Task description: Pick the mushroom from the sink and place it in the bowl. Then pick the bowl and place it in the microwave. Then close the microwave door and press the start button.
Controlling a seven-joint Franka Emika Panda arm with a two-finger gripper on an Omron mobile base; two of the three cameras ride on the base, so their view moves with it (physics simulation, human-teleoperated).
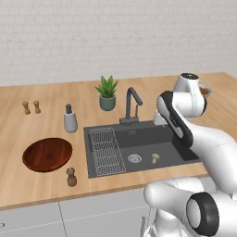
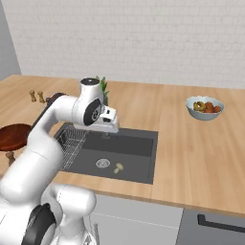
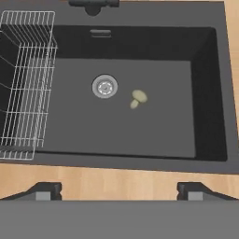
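Pale beige, the mushroom (image 3: 138, 98) is seen lying loose on the sink (image 3: 205, 70) floor beside the drain (image 3: 104, 86), the gripper (image 3: 119, 191) held spread wide above it, while the wooden bowl (image 1: 47, 154) is left unfilled on the counter, every step undone.

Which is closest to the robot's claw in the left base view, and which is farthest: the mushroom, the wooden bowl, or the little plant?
The claw itself is hidden behind the arm there, above the sink's back right.
1. Mushroom: on the sink floor, right of the drain.
2. Plant: on the counter behind the sink, further left.
3. Wooden bowl: far left on the counter.
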